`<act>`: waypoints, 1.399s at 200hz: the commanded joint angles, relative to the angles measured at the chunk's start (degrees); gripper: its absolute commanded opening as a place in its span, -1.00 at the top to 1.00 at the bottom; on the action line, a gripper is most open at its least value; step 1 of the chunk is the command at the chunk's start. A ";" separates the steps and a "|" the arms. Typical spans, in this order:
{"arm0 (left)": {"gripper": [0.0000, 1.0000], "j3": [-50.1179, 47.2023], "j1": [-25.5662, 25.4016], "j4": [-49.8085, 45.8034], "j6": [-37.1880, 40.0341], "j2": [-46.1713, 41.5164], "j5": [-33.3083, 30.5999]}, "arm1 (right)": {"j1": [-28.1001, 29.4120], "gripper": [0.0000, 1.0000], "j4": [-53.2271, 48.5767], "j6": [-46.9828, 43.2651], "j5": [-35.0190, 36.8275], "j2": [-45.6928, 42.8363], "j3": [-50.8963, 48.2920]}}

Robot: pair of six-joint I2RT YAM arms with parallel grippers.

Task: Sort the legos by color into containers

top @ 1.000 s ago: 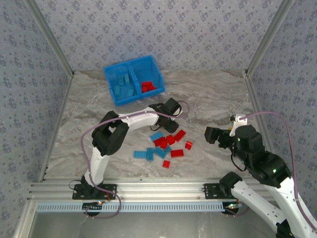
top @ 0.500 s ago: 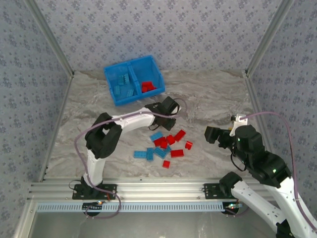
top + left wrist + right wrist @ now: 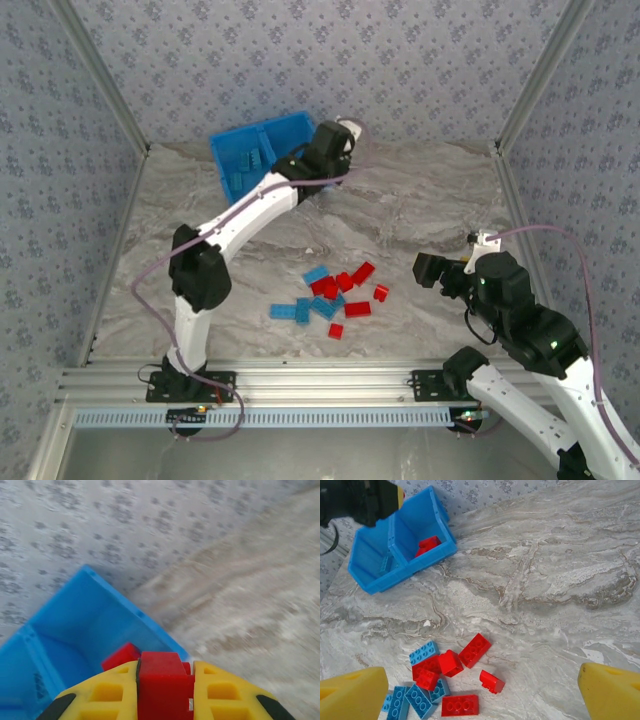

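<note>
jaws of the left gripper point(image 3: 165, 692) clamp a red lego point(image 3: 159, 672) above the red-brick compartment point(image 3: 92, 632) of the blue bin point(image 3: 60, 612); right gripper point(image 3: 481, 696) jaws gape wide above loose legos point(image 3: 451, 662) on the worktop point(image 3: 555, 575).

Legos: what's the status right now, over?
Left gripper shut on red brick, at bin, red-brick side. Right gripper open, near loose legos on table. Nothing blocking the drop.
</note>
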 commanded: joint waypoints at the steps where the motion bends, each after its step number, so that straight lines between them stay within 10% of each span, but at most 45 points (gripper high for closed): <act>1: 0.67 10.20 4.41 -2.61 1.26 9.31 -3.00 | -0.29 -1.00 0.97 1.67 0.62 -0.19 -0.51; 52: 0.49 33.38 12.17 -9.64 -4.58 26.18 -2.35 | -0.27 -1.00 0.33 2.29 0.94 -0.17 -0.81; 117: -0.17 34.55 14.40 -7.46 -6.49 28.59 5.60 | -0.38 -1.00 1.15 0.60 2.03 1.48 -0.62; 166: -0.24 34.30 14.23 -11.47 -13.29 19.80 12.81 | -0.40 -1.00 -0.38 2.55 2.68 3.70 -1.25; 240: -0.37 -14.43 8.49 1.64 -19.36 -22.34 25.76 | -0.35 -1.00 -5.50 8.35 -6.81 14.46 -3.29; 280: -0.99 -34.93 3.78 1.98 -18.40 -41.82 24.59 | 0.09 -1.00 0.47 13.13 -11.07 25.59 -6.99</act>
